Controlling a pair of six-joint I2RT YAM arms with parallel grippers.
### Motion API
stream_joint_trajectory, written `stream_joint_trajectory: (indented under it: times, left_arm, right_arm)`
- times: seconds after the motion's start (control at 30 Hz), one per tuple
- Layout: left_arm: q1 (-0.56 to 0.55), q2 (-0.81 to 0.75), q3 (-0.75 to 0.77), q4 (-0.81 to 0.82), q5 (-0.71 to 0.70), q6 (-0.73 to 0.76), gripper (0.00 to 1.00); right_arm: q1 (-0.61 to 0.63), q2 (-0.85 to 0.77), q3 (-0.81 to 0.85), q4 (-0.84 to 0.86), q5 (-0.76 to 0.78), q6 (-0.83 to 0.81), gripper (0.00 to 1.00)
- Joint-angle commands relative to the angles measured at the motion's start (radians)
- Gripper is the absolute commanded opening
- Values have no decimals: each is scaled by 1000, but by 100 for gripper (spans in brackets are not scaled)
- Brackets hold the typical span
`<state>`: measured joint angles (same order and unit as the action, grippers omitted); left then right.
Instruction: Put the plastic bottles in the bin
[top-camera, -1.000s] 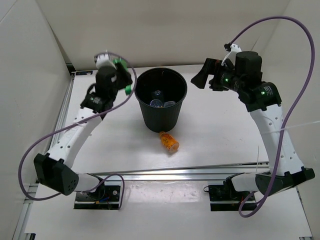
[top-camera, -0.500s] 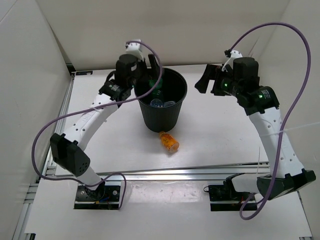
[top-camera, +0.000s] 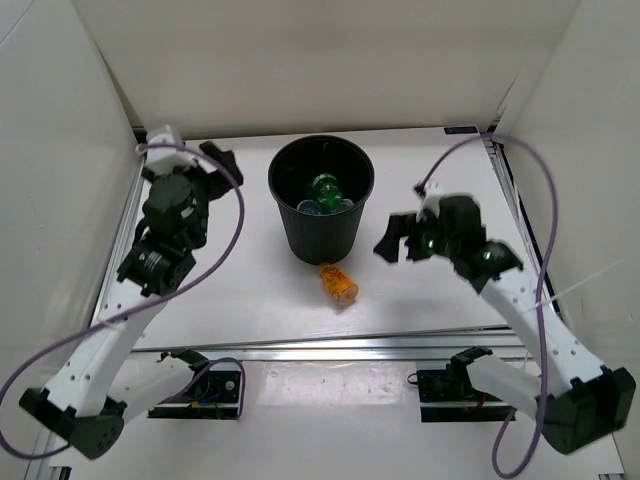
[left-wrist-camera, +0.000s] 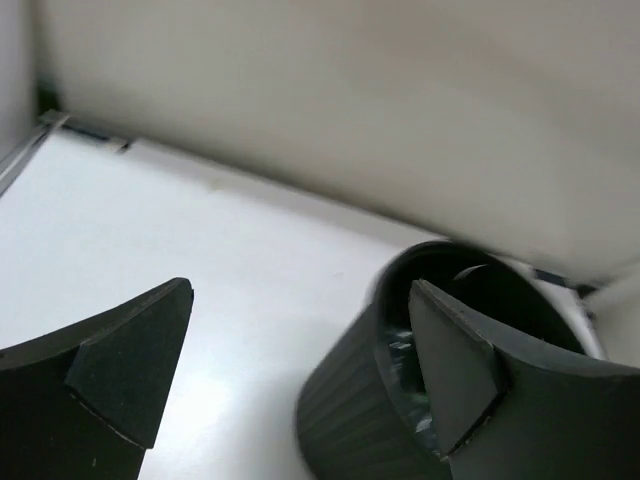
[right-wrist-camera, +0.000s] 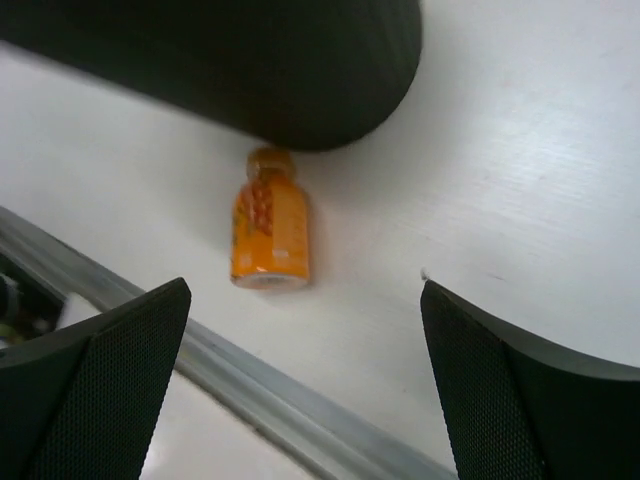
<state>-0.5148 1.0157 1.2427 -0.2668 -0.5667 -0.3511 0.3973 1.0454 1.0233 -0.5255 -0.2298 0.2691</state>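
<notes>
Gripper on left arm (left-wrist-camera: 300, 300) wide open, empty, right gripper (right-wrist-camera: 305, 290) same

Bin (top-camera: 320, 235): black plastic, finely ribbed, matt with a faint sheen; the green bottle (top-camera: 324, 187) inside is glossy translucent plastic, the orange bottle (right-wrist-camera: 270, 225) shiny plastic under a printed label. Table (top-camera: 420, 300): white, matt, faintly grained, with a bare brushed-metal rail (top-camera: 360, 345) along its near edge. Right gripper (right-wrist-camera: 305, 310) pads (right-wrist-camera: 110, 380) are black with a fine dimpled texture; left gripper (left-wrist-camera: 300, 290) fingers (left-wrist-camera: 120, 370) look smooth, matt black.
</notes>
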Motion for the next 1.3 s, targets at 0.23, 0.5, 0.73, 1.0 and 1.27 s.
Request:
stream_joint_trajectory:
  times: [0.23,0.5,0.73,1.0,1.27]
  left_arm:
    - [145,-180,-311,-360,-62,-298,100]
    - [177,-157,-289,-480,-44,-298,100]
    - [177,-135,-258,-522,-44,-279,100]
    - [177,-135,-249,-568,-64,-250,100]
    - [177,-167,-292,-577,-82,-250,100]
  right_arm:
    - [187,-176,-532,642,-40,-172,99]
    - [271,57,-476,785,-29,-194,99]
    - [272,224,-407,795,-95,-206,99]
    - [281,354,-342,774,-94,-163,96]
    - [290,412,-361,702,-117,-123,80]
